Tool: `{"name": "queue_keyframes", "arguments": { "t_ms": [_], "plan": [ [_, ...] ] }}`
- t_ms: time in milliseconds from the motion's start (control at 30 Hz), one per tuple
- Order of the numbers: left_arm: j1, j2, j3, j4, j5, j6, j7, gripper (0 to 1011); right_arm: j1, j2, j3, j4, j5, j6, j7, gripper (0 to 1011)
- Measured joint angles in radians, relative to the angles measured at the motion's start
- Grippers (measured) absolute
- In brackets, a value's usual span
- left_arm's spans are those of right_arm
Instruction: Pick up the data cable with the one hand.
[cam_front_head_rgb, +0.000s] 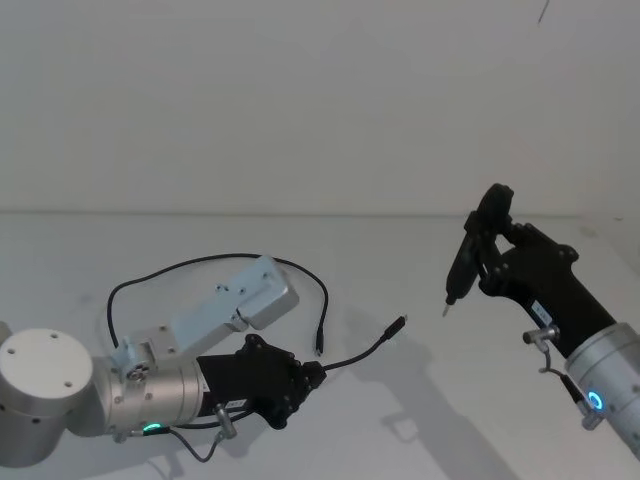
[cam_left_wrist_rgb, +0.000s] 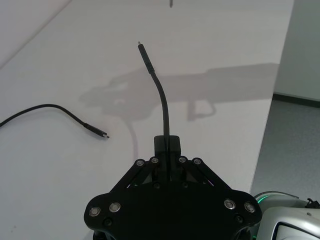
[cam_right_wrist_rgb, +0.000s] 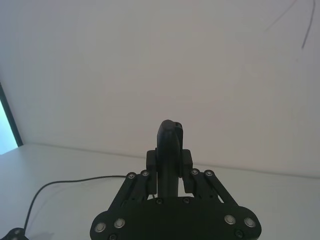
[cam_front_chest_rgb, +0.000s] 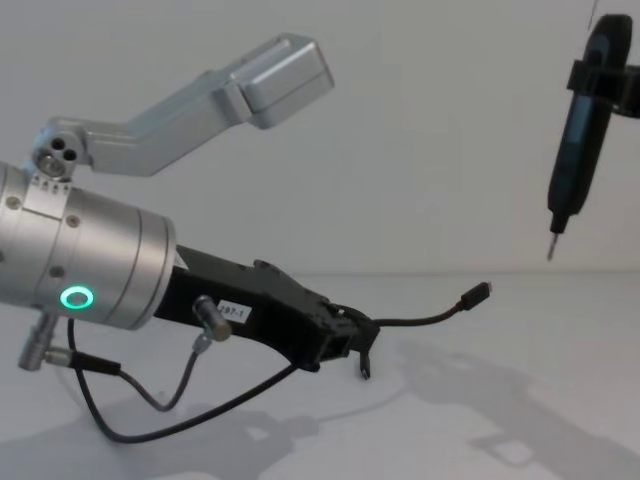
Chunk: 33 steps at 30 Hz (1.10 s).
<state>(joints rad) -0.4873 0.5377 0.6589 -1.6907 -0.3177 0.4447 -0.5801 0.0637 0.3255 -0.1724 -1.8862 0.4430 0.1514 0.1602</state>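
A white table (cam_front_head_rgb: 90, 240) takes up the lower half of the head view and meets a plain white wall (cam_front_head_rgb: 300, 100) behind it. A slim black pen-like tool (cam_front_head_rgb: 461, 265) sits at about 3 o'clock in that view, raised clear of the tabletop, with its metal tip pointing down toward 7 o'clock. In the chest view the tool (cam_front_chest_rgb: 578, 150) is at 2 o'clock, nearly upright, tip down, against the wall. A thin dark line (cam_front_head_rgb: 543, 10) marks the wall at 1 o'clock. Soft grey shadows (cam_front_head_rgb: 410, 425) lie on the table at 5 o'clock. Beyond the table's edge is a grey floor (cam_left_wrist_rgb: 295, 160).
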Motion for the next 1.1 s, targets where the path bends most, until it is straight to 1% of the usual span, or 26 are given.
{"name": "queue_keyframes", "arguments": {
  "t_ms": [367, 600, 933, 1100],
  "plan": [
    [0.001, 0.018, -0.005, -0.007, -0.004, -0.025, -0.017, 36, 0.049, 0.000, -0.023, 0.051, 0.016, -0.001, 0.031, 279],
    [0.002, 0.024, -0.006, -0.009, -0.004, -0.033, -0.022, 36, 0.085, -0.001, -0.042, 0.104, 0.024, -0.010, 0.051, 279],
    [0.003, 0.028, -0.007, -0.011, -0.005, -0.038, -0.025, 36, 0.118, -0.002, -0.063, 0.153, 0.037, -0.018, 0.071, 279],
    [0.003, 0.029, -0.008, -0.011, -0.006, -0.040, -0.026, 36, 0.129, -0.002, -0.070, 0.167, 0.043, -0.018, 0.075, 279]
  ]
}}
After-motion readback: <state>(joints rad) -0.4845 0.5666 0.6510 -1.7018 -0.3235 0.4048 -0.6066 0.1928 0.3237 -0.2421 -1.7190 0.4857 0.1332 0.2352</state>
